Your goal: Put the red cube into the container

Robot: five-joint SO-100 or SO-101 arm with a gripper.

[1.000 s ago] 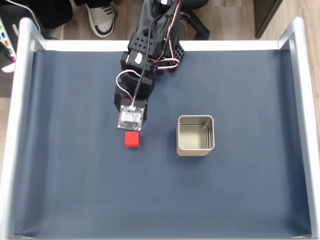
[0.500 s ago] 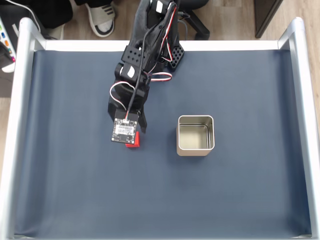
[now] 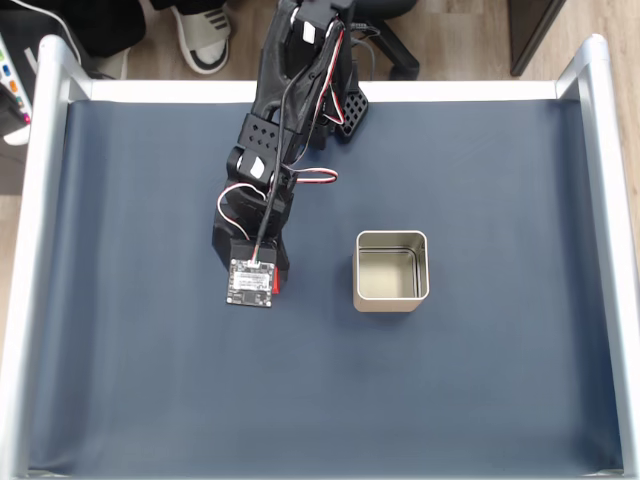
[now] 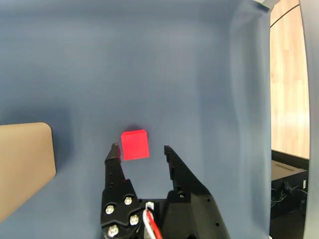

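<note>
Red cube point(image 4: 135, 144) sits on the dark counter point(image 3: 480, 390), just ahead of your spread, empty fingers point(image 4: 115, 152), nearer the left one in the wrist view. Watch it: close off-centre and that finger could shove the cube aside. Your arm reaches down from the far edge, wrist pitched over it; the container point(image 3: 391, 271) waits beside.

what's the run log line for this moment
phase: approach | end effector: open, fingertips flanking red cube, no contact seen | red cube: on mat | container: empty, right of arm in fixed view
</note>
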